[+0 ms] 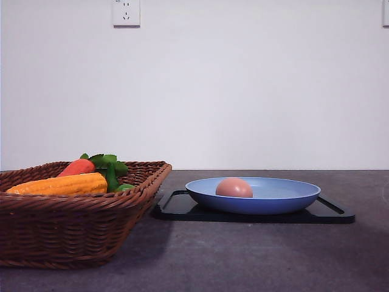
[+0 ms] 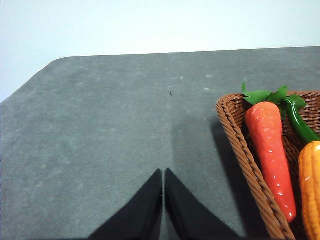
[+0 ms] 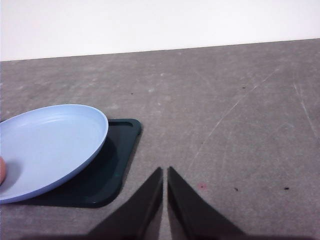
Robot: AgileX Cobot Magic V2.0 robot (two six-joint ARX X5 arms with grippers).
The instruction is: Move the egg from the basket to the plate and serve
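The pinkish-brown egg (image 1: pixel 234 187) lies in the light blue plate (image 1: pixel 285 198), left of its middle; a sliver of the egg (image 3: pixel 2 170) shows at the edge of the right wrist view. The plate (image 3: pixel 50 145) rests on a flat black tray (image 1: pixel 328 213). The brown wicker basket (image 1: pixel 73 225) stands at the left. My left gripper (image 2: pixel 163 172) is shut with nothing in it, over bare table beside the basket (image 2: pixel 240 145). My right gripper (image 3: pixel 165 170) is shut and holds nothing, over the table beside the tray (image 3: pixel 117 160).
In the basket lie an orange carrot (image 1: pixel 78 166) with green leaves, a yellow corn cob (image 1: pixel 61 184) and a green vegetable (image 1: pixel 112 176). The carrot (image 2: pixel 270 150) shows in the left wrist view. The grey table (image 1: pixel 243 255) ends at a white wall with a socket (image 1: pixel 126 12).
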